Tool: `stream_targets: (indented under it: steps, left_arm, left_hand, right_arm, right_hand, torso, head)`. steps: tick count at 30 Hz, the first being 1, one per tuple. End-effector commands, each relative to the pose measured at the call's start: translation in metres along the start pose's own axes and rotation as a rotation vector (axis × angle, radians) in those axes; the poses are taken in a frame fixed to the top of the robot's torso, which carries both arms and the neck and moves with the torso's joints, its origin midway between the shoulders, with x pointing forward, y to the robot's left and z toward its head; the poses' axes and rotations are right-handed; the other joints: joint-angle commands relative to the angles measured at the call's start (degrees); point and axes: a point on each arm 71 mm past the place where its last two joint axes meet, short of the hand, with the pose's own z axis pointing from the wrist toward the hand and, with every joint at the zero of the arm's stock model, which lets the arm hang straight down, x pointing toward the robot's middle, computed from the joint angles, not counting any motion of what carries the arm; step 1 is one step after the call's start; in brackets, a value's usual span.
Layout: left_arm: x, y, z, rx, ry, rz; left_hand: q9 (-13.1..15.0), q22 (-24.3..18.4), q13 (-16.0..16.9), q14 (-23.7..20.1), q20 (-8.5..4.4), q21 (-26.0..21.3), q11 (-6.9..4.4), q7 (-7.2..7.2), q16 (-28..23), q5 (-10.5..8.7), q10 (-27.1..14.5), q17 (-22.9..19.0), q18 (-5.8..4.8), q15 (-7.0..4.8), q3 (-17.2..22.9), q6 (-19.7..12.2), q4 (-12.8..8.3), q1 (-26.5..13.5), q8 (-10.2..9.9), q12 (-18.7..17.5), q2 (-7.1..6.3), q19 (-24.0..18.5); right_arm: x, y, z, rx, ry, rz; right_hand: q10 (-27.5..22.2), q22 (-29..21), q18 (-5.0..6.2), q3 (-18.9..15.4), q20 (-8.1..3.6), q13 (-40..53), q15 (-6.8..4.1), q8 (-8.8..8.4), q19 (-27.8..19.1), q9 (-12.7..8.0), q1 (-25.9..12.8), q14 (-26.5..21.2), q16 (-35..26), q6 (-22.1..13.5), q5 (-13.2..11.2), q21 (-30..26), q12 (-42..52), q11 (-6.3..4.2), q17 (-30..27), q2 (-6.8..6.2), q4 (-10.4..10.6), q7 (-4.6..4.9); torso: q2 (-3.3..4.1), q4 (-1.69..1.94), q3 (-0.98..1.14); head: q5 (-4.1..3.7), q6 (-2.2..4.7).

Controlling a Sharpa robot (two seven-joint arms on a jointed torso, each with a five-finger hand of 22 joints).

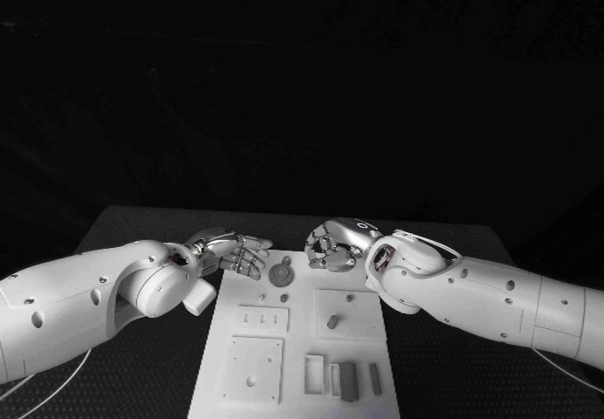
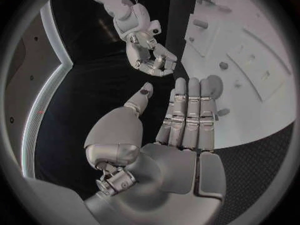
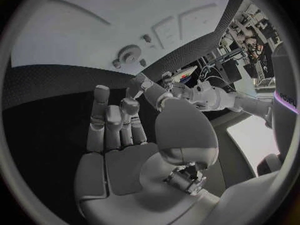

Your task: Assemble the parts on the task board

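Both hands hovered at the task board's (image 1: 239, 384) far edge, the left hand (image 1: 236, 253) flat-fingered, the right hand (image 1: 335, 245) curled, neither holding anything; the gear (image 1: 284, 276) beside them, likely light and rigid, should be pinched by its rim.

Parts (image 1: 350, 381) on task board (image 1: 239, 325) — mid-table (image 1: 145, 223)

a black table (image 1: 139, 229) with a finely textured top carries everything, against a dark background.

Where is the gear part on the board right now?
In the head view the gear part lies at the far end of the task board, between the left hand and right hand.
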Motion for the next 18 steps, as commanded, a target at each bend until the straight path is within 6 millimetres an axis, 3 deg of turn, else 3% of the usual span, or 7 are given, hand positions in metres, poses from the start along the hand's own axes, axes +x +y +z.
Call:
stream_targets:
  steps: [1, 10, 18]
  left_arm:
    - [0.005, -0.001, 0.002, -0.038, -0.045, 0.009]
    - [0.028, 0.001, 0.005, -0.073, -0.027, -0.001]
    - [0.033, 0.000, 0.006, -0.080, -0.013, 0.016]
  left_hand:
    - [-0.2, 0.1, 0.5, 0.4, -0.21, 0.1, -0.05, 0.37, 0.0, -0.22, 0.3, 0.3, -0.06, -0.19, 0.4, -0.3, 0.0, 0.7, -0.6, 0.3, -0.21, 0.5]
    - [-0.4, 0.3, 2.4, 0.5, -0.73, -0.1, -0.03, 0.47, -0.4, -0.22, 0.0, 1.5, -0.61, -0.26, 0.2, -0.4, 0.1, 0.0, -1.0, 0.2, -1.84, 0.7]
    - [-0.2, 0.5, 4.0, 0.8, -1.11, -0.2, -0.27, -0.07, -0.8, -0.22, -0.1, 2.4, -0.86, -0.42, -0.3, 1.2, 0.6, -1.9, -0.4, 0.1, -2.34, 0.8]
  right_arm:
    - [0.000, 0.010, 0.002, 0.018, -0.018, -0.020]
    - [0.005, 0.035, 0.005, -0.025, 0.007, -0.003]
    - [0.008, 0.047, 0.007, -0.044, 0.015, 0.005]
  right_hand:
    - [0.4, 1.1, -0.46, 0.1, -0.11, -0.1, -0.16, 0.14, 0.4, 0.6, -0.2, 0.4, 0.3, 1.7, 0.0, 0.3, 0.2, 0.05, -0.1, -0.28, 0.1, 1.39]
    - [0.5, 1.1, -0.46, 0.1, -0.15, -0.1, -0.19, 0.09, 0.4, 0.6, -0.2, 0.5, 0.2, 1.7, 0.0, 0.3, 0.1, 0.03, -0.1, -0.43, 0.1, 1.37]
    - [0.5, 1.1, -0.46, 0.1, -0.16, -0.1, -0.20, 0.03, 0.4, 0.6, -0.3, 0.5, 0.2, 1.7, 0.0, 0.3, 0.1, 0.03, -0.1, -0.52, 0.1, 1.38]
  torso:
    - [-0.20, 0.16, -0.04]
    - [-0.09, -0.01, 0.02]
    - [-0.08, -0.01, 0.01]
  head:
    - [0.35, -0.15]
    - [1.29, -0.45]
    - [1.10, -0.54]
